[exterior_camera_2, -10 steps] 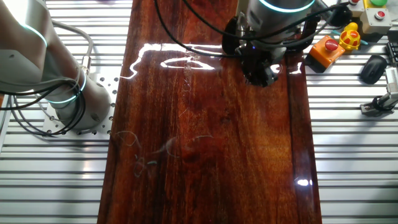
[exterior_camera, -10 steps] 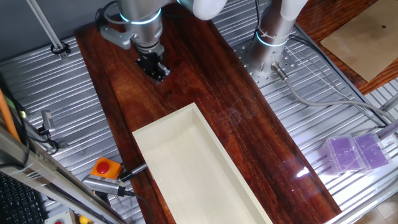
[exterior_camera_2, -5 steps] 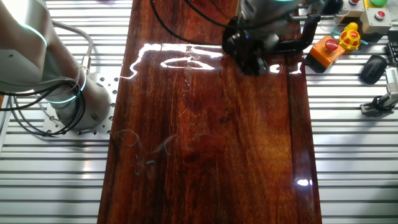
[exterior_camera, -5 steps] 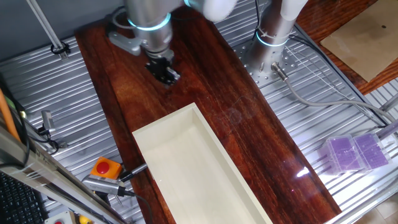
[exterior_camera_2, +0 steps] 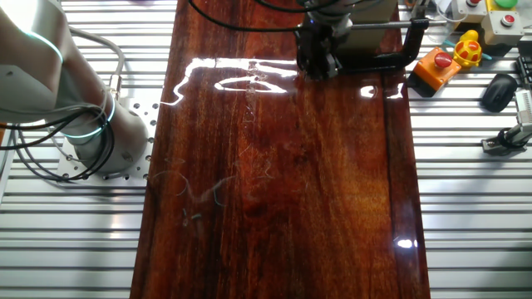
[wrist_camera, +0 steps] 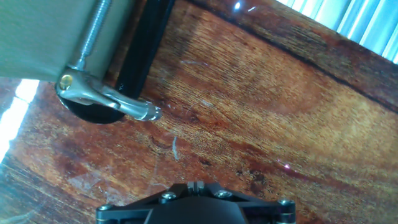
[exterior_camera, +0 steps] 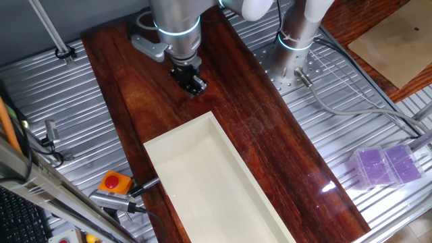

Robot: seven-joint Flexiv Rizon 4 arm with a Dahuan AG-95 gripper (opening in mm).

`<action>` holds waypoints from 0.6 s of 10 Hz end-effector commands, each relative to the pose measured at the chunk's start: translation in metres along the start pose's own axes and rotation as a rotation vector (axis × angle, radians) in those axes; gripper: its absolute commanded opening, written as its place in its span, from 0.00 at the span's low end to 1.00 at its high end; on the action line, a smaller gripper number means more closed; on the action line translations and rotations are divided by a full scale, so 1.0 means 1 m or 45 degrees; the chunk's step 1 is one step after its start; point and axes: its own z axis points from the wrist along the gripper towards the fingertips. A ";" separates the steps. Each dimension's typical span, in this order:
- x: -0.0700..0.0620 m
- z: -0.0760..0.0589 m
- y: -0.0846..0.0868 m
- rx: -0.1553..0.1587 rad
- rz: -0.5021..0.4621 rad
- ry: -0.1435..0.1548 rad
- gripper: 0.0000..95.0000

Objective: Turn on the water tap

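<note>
No water tap shows clearly in any view. A black C-clamp (exterior_camera_2: 397, 56) lies at the far edge of the wooden board. In the hand view its threaded screw and shiny metal cross handle (wrist_camera: 106, 95) lie at the upper left, against a beige surface (wrist_camera: 37, 31). What its jaw holds is hidden. My gripper (wrist_camera: 196, 185) is shut and empty, pointing down at the bare wood a short way from the clamp handle. It hangs just past the far end of the cream basin (exterior_camera: 202, 175) in one fixed view (exterior_camera: 194, 84), and beside the clamp's left end in the other (exterior_camera_2: 316, 62).
The dark wooden board (exterior_camera_2: 283, 183) runs down the table's middle. A second grey arm base (exterior_camera: 297, 40) stands beside it. An orange box with a red button (exterior_camera_2: 436, 65), a black mouse (exterior_camera_2: 499, 90) and a purple case (exterior_camera: 386, 165) lie on the ribbed metal.
My gripper has moved sideways along the board's far end, nearer the basin's end and the clamp's left end. The clamp's black frame, earlier partly covered by the hand, now shows.
</note>
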 end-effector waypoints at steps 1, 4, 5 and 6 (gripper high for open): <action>-0.001 0.000 0.000 -0.003 -0.207 -0.007 0.00; -0.008 -0.009 0.012 -0.032 -0.176 -0.012 0.00; -0.013 -0.014 0.019 -0.033 -0.154 -0.002 0.00; -0.015 -0.015 0.022 -0.034 -0.146 0.001 0.00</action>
